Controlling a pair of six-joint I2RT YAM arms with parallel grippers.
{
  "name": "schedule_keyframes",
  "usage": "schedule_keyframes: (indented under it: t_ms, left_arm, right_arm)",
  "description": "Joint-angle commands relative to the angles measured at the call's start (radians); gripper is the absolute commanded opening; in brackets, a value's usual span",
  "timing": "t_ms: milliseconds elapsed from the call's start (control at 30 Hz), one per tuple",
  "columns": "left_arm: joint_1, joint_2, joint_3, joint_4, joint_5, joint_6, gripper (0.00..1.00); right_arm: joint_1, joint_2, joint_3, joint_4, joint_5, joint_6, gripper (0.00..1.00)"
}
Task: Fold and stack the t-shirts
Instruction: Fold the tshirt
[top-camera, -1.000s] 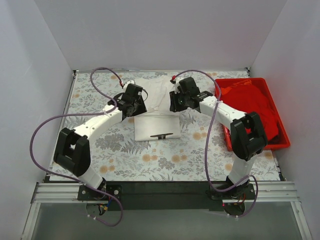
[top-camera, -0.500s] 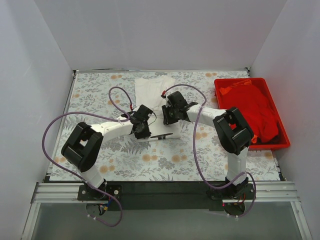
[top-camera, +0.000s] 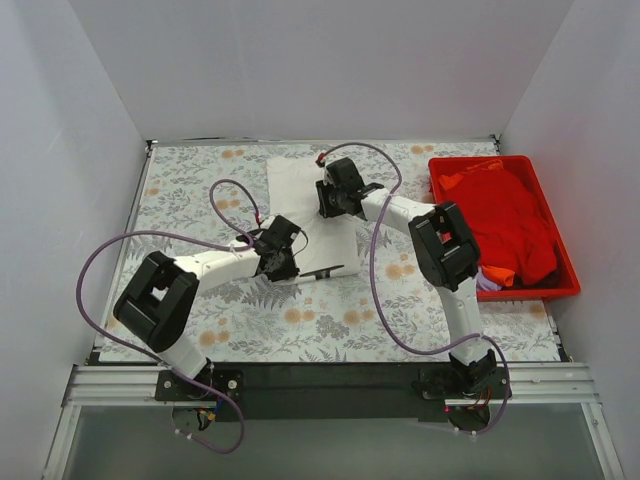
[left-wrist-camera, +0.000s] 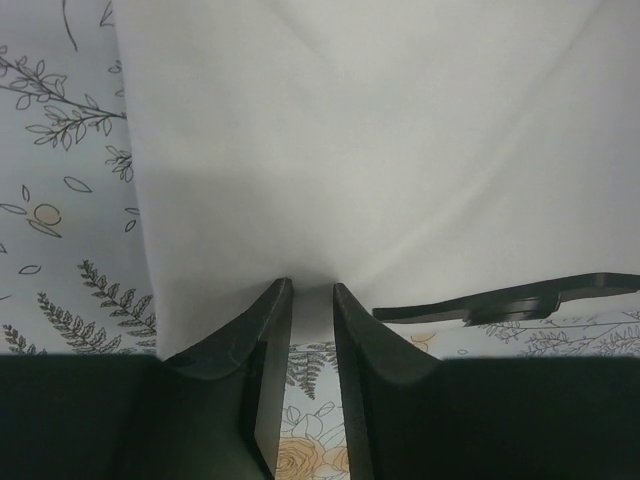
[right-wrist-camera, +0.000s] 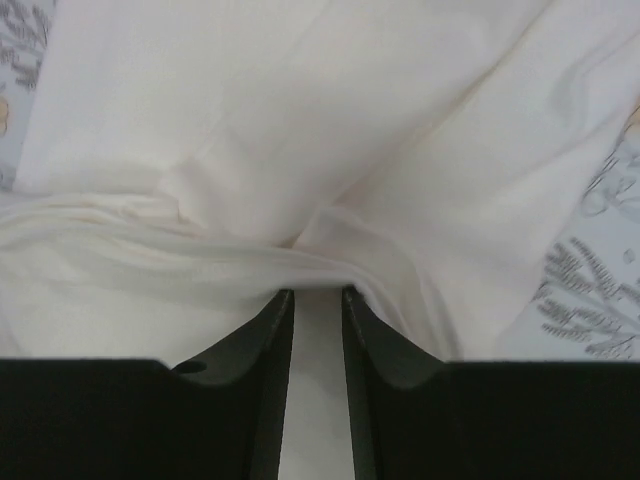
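White t-shirt (top-camera: 335, 240) is pinched in both near-closed jaws: left gripper (left-wrist-camera: 310, 290) at near edge, right gripper (right-wrist-camera: 318, 295) stretched farther back.

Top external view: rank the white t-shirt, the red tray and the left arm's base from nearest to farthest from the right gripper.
From the right gripper:
1. white t-shirt, directly under it, pinched at its tips.
2. red tray, off to the right.
3. left arm's base, near edge, far left.
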Motion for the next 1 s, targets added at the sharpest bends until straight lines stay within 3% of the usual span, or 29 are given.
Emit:
schedule_keyframes:
  t_ms: [0,167,333,433,500,667,967]
  left_arm:
    - [-0.007,-0.051,-0.078,-0.108,0.011,0.004,0.23]
    - [-0.007,-0.140,-0.124,-0.138,0.043,-0.016,0.23]
    - [-0.007,-0.237,-0.178,-0.146,0.078,-0.045,0.24]
    - [-0.007,-0.261,-0.204,-0.143,0.081,-0.051,0.24]
    - [-0.008,-0.269,-0.213,-0.143,0.080,-0.058,0.24]
    - [-0.008,-0.294,-0.235,-0.144,0.075,-0.063,0.24]
    - [-0.007,-0.289,-0.247,-0.138,0.094,-0.068,0.24]
  right_arm:
    - [-0.055,0.042,0.160,0.038,0.051,-0.030,0.33]
    - [-0.058,-0.028,0.160,0.028,-0.142,-0.050,0.34]
    - [-0.010,-0.176,-0.111,0.100,-0.357,-0.024,0.34]
    - [0.040,-0.259,-0.263,0.245,-0.438,0.028,0.34]
    - [0.074,-0.259,-0.291,0.282,-0.481,0.057,0.34]
    - [0.141,-0.170,-0.261,0.321,-0.497,0.088,0.33]
    - [0.148,-0.001,-0.126,0.333,-0.466,0.080,0.33]
